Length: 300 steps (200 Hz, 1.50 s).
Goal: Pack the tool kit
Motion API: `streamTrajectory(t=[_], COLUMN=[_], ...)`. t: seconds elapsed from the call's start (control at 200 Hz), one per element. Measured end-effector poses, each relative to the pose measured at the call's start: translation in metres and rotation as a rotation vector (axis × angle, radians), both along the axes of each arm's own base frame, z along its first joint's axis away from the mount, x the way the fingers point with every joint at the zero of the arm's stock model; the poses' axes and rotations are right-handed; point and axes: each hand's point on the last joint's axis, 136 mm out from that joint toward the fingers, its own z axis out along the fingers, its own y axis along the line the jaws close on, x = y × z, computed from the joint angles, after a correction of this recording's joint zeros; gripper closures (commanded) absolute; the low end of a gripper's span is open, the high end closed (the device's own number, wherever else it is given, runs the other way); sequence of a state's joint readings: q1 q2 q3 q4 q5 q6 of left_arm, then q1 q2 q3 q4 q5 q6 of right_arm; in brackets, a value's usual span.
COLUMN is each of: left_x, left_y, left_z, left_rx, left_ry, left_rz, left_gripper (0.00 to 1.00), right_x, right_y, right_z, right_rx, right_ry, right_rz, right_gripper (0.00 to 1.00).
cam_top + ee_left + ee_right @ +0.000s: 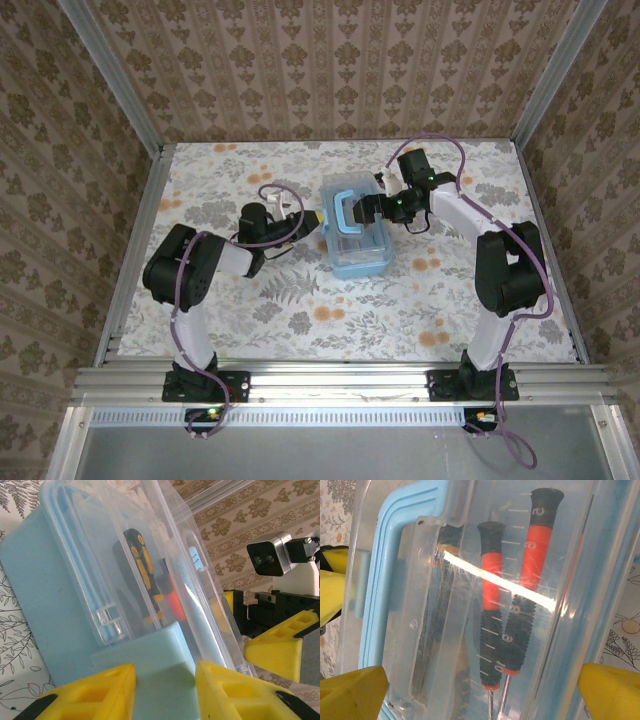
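One case [358,235] sits mid-desk [300,310] between two hands. Inside show two red-black screwdrivers [492,605] and one yellow-black handle [142,570]. The left hand [165,672] brackets its blue latch [150,650]; whether it grips, I cannot tell. The right hand [480,680] is spread wide, astride the case.

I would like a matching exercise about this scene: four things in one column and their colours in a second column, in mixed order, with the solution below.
Things:
1. lid handle
2. screwdrivers inside the case
3. left gripper fingers
4. table cover

Colours:
a. yellow
b. red and black
c. white with grey and orange flowers
d. blue

Right pairs: 1-d, 2-b, 3-a, 4-c.
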State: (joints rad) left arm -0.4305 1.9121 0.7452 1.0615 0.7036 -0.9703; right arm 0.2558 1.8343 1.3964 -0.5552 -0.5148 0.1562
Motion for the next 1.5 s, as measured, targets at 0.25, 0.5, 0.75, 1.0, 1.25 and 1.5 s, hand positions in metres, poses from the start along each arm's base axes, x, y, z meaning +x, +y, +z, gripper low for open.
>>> streamTrajectory(t=[0.25,0.5,0.75,1.0,1.25,1.5], left_x=[0.0003,0.0021,0.0037,0.0028,0.0030,0.0038], left_y=[-0.0002,-0.0001,-0.0004,-0.0007,-0.0025,-0.0032], left_z=[-0.0003,-0.0005,0.0009,-0.0007,-0.0013,-0.0021], left_rx=[-0.002,0.013,0.087,0.103,0.105,0.117], left_ry=[0.002,0.000,-0.010,-0.012,-0.009,-0.010], left_rz=[0.000,-0.009,-0.025,-0.030,-0.034,-0.040], left_gripper=[0.64,0.64,0.63,0.58,0.57,0.57], right_x=[-0.0001,-0.0001,0.0007,0.0006,0.0007,0.0006], right_y=[0.0000,0.0000,0.0000,0.0003,0.0001,0.0001], right_z=[0.0001,0.0000,0.0007,0.0009,0.0010,0.0009], right_rx=[0.002,0.002,0.006,0.008,0.009,0.009], right_ry=[0.001,0.000,-0.002,-0.002,-0.002,-0.002], right_rz=[0.000,0.001,0.001,0.002,0.001,0.002], right_gripper=[0.00,0.00,0.00,0.00,0.00,0.00])
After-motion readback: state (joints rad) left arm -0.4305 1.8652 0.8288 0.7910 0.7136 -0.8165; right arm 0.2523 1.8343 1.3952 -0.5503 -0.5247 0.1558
